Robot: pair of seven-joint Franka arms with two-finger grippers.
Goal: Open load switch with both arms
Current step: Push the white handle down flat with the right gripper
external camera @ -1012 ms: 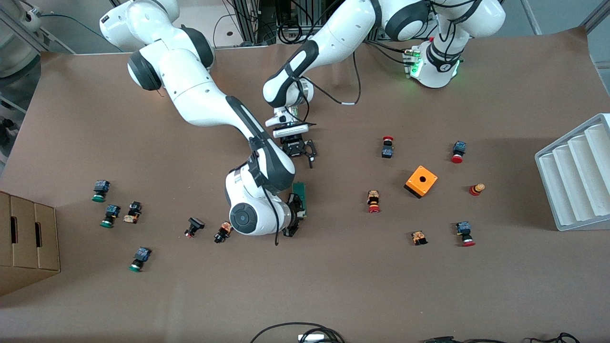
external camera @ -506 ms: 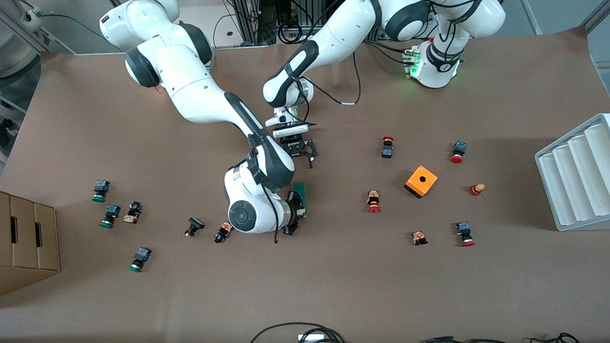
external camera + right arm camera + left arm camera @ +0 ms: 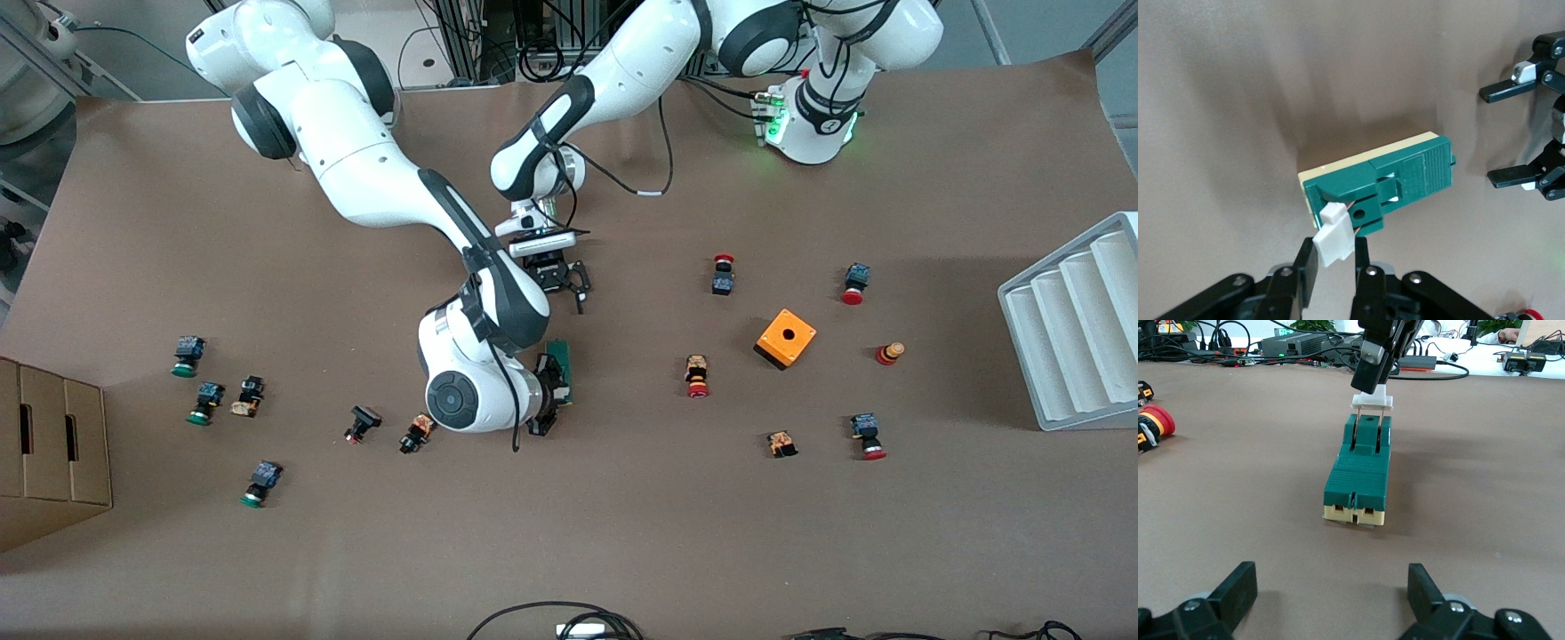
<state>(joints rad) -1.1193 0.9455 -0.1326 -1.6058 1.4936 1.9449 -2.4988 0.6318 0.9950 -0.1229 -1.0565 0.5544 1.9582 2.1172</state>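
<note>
- Right gripper [image 3: 1335, 257] bent low at mid-table, pinching tight the white handle [image 3: 1336, 239] of the green plastic load switch [image 3: 1359, 472].
- Left gripper [image 3: 1331, 603] level just beside, spread wide, holding nothing.

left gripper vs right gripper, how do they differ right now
The left gripper has its fingers spread open and holds nothing; the right gripper is shut on the white handle of the load switch. The left gripper stands clear of the switch, facing its cream end; the right gripper is at the handle end. Both are black, two-fingered and aimed at the same switch.
</note>
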